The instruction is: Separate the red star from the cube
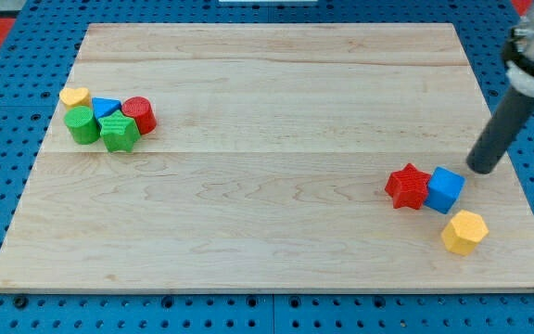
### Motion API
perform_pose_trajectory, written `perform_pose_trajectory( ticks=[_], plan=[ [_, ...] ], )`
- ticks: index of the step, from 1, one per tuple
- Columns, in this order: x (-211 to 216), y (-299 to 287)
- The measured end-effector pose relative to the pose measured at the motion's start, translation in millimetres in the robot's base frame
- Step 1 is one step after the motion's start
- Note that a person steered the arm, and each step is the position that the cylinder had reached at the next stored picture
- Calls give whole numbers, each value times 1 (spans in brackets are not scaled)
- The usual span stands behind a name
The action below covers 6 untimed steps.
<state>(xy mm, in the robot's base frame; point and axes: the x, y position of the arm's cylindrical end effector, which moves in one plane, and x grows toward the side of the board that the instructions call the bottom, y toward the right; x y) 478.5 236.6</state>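
Observation:
The red star (pixel 408 186) lies at the view's lower right, touching the blue cube (pixel 445 189) on its right side. My tip (pixel 481 170) stands just to the upper right of the blue cube, a small gap away from it. The dark rod rises from the tip toward the view's upper right corner.
A yellow hexagon block (pixel 464 232) lies just below the blue cube. At the view's upper left sits a cluster: a yellow block (pixel 74 96), a blue triangle (pixel 106 108), a red cylinder (pixel 139 114), a green cylinder (pixel 82 125) and a green star-like block (pixel 119 133). The wooden board (pixel 267 213) sits on blue pegboard.

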Motion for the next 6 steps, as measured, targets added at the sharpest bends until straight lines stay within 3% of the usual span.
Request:
perform_pose_trajectory(
  ticks=[2,5,6],
  plan=[
    [13,-24],
    [20,-134],
    [59,-109]
  ],
)
